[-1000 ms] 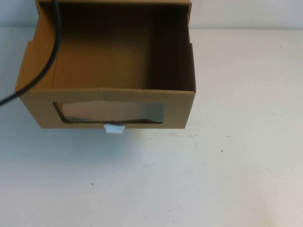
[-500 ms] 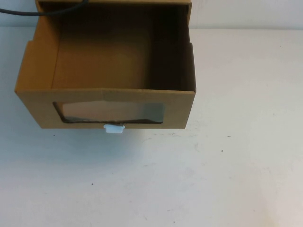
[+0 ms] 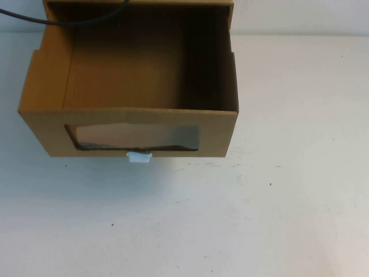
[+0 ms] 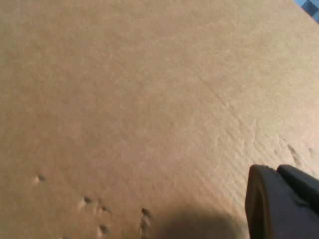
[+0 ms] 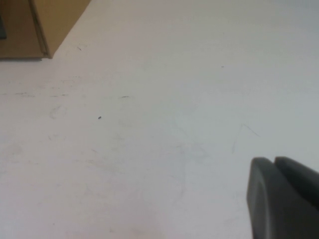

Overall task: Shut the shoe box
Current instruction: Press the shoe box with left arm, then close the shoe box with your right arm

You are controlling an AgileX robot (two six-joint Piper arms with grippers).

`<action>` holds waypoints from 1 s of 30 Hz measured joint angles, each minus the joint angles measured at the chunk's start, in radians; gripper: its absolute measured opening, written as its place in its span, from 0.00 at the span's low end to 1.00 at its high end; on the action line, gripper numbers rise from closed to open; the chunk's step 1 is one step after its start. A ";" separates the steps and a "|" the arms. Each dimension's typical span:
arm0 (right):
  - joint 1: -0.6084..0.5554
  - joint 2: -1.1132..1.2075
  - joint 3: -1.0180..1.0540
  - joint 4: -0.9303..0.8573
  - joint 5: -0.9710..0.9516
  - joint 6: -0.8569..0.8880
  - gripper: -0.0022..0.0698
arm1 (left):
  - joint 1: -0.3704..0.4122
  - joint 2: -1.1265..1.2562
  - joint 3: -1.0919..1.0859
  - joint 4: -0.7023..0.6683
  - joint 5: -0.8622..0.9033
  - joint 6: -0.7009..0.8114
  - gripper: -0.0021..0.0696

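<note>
Shoe box (image 3: 132, 86) drawer pulled out, left gripper (image 4: 279, 204) close against cardboard, right gripper (image 5: 281, 199) over bare table (image 5: 164, 124), pincer spread impossible to tell on either

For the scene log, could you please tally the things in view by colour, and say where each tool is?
Brown: 1, the shoe box, open.
White: 1, its pull tab.
Black: 3, a cable, the left tool by cardboard, the right tool over the table.
Total: 5.

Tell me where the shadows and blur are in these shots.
High view: the box is dark inside at its right wall, with a soft shadow under its front. Left wrist view: cardboard fills the frame, left gripper blurred. Right wrist view: evenly lit table, right gripper blurred.
</note>
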State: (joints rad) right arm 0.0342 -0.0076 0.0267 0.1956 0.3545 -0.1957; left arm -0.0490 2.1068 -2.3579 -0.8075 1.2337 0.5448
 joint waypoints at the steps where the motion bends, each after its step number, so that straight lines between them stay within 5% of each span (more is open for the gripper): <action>1: 0.000 0.000 0.000 -0.009 0.000 0.000 0.01 | 0.000 0.000 0.000 0.000 0.000 0.000 0.02; 8: 0.000 0.000 0.000 0.018 -0.014 -0.002 0.01 | 0.000 0.000 -0.002 0.033 0.006 -0.016 0.02; 17: 0.000 0.000 0.000 0.510 -0.175 -0.002 0.01 | 0.000 0.000 -0.005 0.040 0.009 -0.019 0.02; 22: 0.000 0.000 0.000 0.642 -0.232 -0.025 0.01 | 0.000 0.000 -0.005 0.041 0.009 -0.021 0.02; 30: 0.000 0.104 -0.161 0.661 -0.014 -0.027 0.01 | 0.000 0.000 -0.006 0.041 0.011 -0.022 0.02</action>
State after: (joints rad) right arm 0.0342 0.0961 -0.1344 0.8570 0.3406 -0.2223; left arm -0.0490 2.1068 -2.3639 -0.7667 1.2446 0.5226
